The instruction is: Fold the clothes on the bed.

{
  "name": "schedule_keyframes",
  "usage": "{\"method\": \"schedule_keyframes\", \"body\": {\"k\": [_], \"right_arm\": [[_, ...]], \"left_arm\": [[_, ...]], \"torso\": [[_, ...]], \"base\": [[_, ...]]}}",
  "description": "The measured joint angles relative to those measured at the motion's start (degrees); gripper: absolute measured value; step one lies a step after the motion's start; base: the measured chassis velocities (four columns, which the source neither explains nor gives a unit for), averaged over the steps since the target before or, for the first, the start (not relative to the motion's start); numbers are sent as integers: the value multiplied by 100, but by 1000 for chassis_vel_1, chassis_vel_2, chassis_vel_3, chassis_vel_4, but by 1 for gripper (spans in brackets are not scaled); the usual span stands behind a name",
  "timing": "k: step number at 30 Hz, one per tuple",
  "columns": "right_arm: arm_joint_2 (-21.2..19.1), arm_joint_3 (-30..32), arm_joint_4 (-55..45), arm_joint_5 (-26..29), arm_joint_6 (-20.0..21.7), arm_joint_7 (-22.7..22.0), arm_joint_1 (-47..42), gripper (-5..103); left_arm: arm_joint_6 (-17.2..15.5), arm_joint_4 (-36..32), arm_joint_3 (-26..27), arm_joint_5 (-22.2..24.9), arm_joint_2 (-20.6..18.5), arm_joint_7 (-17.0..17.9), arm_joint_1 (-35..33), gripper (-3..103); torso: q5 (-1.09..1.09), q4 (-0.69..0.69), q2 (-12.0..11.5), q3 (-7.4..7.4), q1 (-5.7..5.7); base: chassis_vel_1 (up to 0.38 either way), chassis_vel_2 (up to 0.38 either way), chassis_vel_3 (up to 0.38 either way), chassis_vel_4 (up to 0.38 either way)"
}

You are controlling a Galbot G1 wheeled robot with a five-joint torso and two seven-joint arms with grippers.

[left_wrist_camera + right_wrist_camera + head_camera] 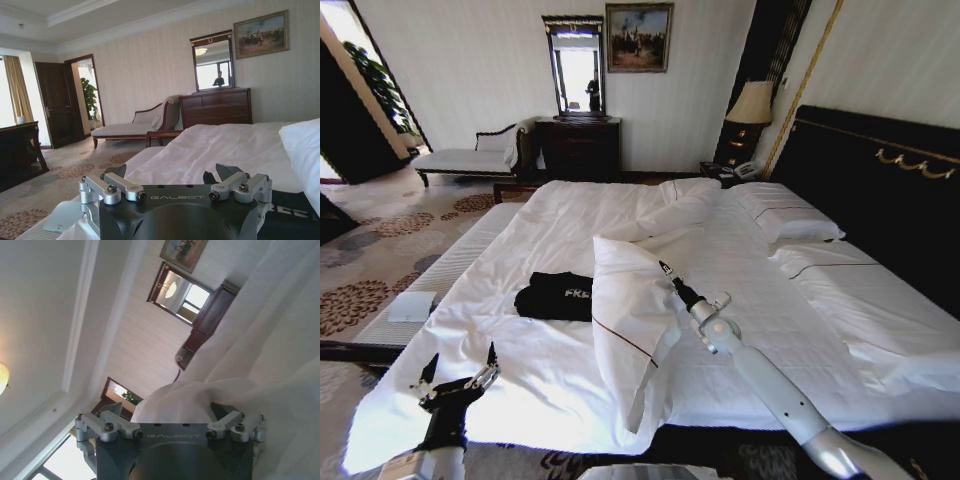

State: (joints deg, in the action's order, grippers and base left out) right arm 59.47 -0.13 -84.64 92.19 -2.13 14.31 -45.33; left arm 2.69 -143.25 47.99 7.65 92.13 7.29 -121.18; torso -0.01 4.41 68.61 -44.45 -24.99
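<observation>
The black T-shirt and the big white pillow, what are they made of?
The black T-shirt with white lettering looks like soft matte knit fabric, likely cotton: it lies limp and bunched on the white duvet. The white pillow with a thin dark stripe seems to be smooth woven cloth over soft filling: it is puffy and creases softly.

- the t-shirt point(556, 296) lies on the bed point(570, 215), toward its left side.
- a pillow point(638, 320) stands just right of the t-shirt, touching it.
- the right gripper point(665, 268) sits against the pillow's top edge.
- the left gripper point(458, 366) hovers over the bed's near left corner, in front of the t-shirt.
- a bench point(425, 285) lies left of the bed.
- a dresser point(578, 148) stands behind the bed.
</observation>
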Motion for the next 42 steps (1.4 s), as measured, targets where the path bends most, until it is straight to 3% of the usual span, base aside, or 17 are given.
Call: {"method": "schedule_keyframes", "body": {"k": [2, 4, 7, 11, 12, 17, 19, 23, 27, 34, 42], "right_arm": [[7, -69, 8, -114, -23, 121, 4, 89], [10, -90, 15, -172, -25, 136, 4, 89], [19, -127, 89, -452, -27, 147, 2, 73], [-18, -140, 155, -668, -29, 164, -16, 63], [-18, -140, 155, -668, -29, 164, -16, 63], [-73, -81, 182, -716, -55, 209, -59, 36], [-78, -67, 182, -728, -76, 217, -75, 36], [-52, -15, 151, -836, -232, 192, -147, 14], [-63, 144, -77, -956, -327, 88, -357, 3], [-399, 770, -1155, -1001, -311, -298, -1075, 0], [-900, 2221, -2653, -1257, -133, -833, -2648, 0]], "left_arm": [[44, 0, 23, 17, 0, 9, -31, 100], [51, 0, 30, 23, 0, 11, -36, 100], [53, 0, 35, 31, 0, 21, -23, 100], [46, 0, -34, -13, 0, 34, 15, 100], [46, 0, -34, -13, 0, 34, 15, 100], [45, 0, -109, -94, 0, 60, 45, 100], [45, 0, -109, -95, 0, 65, 46, 100], [21, 0, -102, -96, 0, 77, 35, 100], [-36, 0, -77, -82, 0, 103, 35, 100], [-98, 1, -84, 53, 0, 119, 152, 100], [-106, 54, -250, 285, -24, 128, 518, 100]], "torso": [[1, 1, 0, 0, 0], [0, 0, 0, 0, 0], [1, 0, 0, 0, 0], [1, 1, 0, 0, 0], [1, 1, 0, 0, 0], [1, 1, 0, 0, 0], [0, 0, 0, 0, 0], [1, 0, 0, 0, 0], [2, -1, 0, 0, 0], [1, -1, 0, 1, 0], [2, 1, 0, 1, 1]], "base": [[0, 0, 0, 0], [0, 0, 0, 0], [0, 0, 0, 0], [0, 0, 0, 0], [0, 0, 0, 0], [0, 0, 0, 0], [0, 0, 0, 0], [0, 0, 0, 0], [0, 0, 0, 0], [0, 0, 0, 0], [0, 0, 0, 0]]}}
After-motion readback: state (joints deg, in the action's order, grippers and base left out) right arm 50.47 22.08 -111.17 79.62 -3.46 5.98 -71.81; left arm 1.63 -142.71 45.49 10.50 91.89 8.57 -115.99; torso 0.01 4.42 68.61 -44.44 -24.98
